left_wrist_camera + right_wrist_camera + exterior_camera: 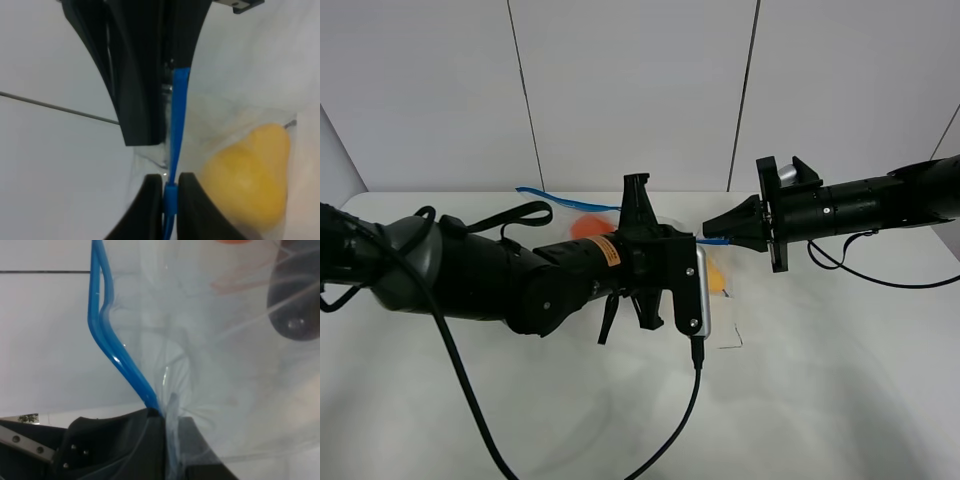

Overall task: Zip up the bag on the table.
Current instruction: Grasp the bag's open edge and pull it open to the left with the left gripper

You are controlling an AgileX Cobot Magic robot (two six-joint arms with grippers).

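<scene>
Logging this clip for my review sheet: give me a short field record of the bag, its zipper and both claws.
left claw: shut on zipper strip
right claw: shut on zipper strip
zipper strip: blue; two tracks look parted past the right claw
bag: clear plastic, held by its strip
contents: yellow item, orange item
table: white

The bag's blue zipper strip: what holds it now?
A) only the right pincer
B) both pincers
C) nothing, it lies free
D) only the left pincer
B: the left pincer and the right pincer are each shut on the blue zipper strip of the bag.
</scene>
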